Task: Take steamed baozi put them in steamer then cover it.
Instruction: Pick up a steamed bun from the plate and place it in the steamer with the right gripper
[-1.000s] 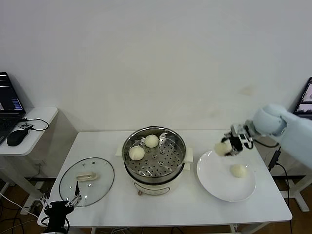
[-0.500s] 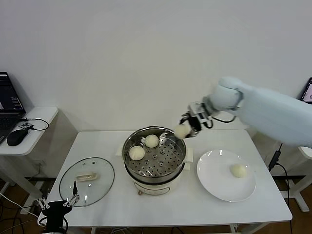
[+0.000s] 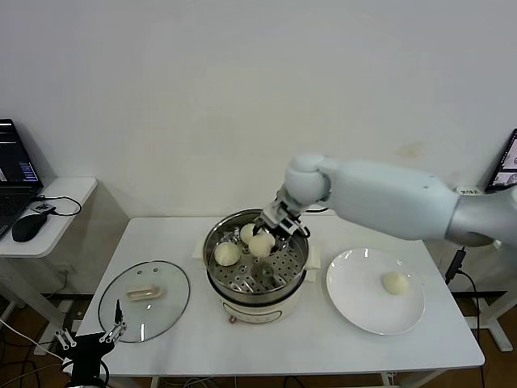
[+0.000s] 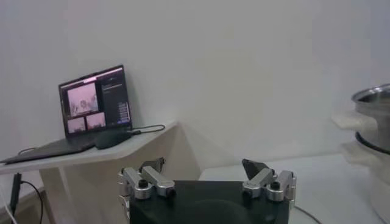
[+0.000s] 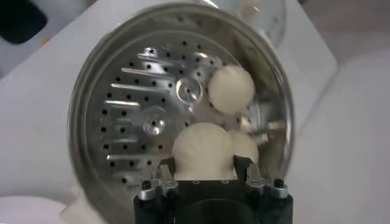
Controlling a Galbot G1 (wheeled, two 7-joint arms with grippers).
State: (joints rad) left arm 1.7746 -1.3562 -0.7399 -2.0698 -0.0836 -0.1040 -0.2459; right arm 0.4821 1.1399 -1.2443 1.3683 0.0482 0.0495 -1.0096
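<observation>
White table (image 3: 266,339) under everything, spreading below both grippers. Steamer (image 3: 242,283) directly beneath the right gripper (image 3: 271,234), perforated tray (image 5: 131,115) open to view, no lid on it. White plate (image 3: 355,311) off to the right gripper's right side, well clear of it, carrying a single baozi (image 3: 395,282). Cover (image 3: 144,301) flat on the table, just ahead of the left gripper (image 3: 90,339), cream handle up. Left gripper raised above the table's near left corner, fingers (image 4: 259,176) spread wide, nothing between them. Right gripper over the steamer's middle, pinching a held baozi (image 5: 203,151) between its fingers. Two more buns on the tray: one (image 3: 227,253) to the right gripper's left, another (image 3: 247,233) just behind the held one, close against it.
</observation>
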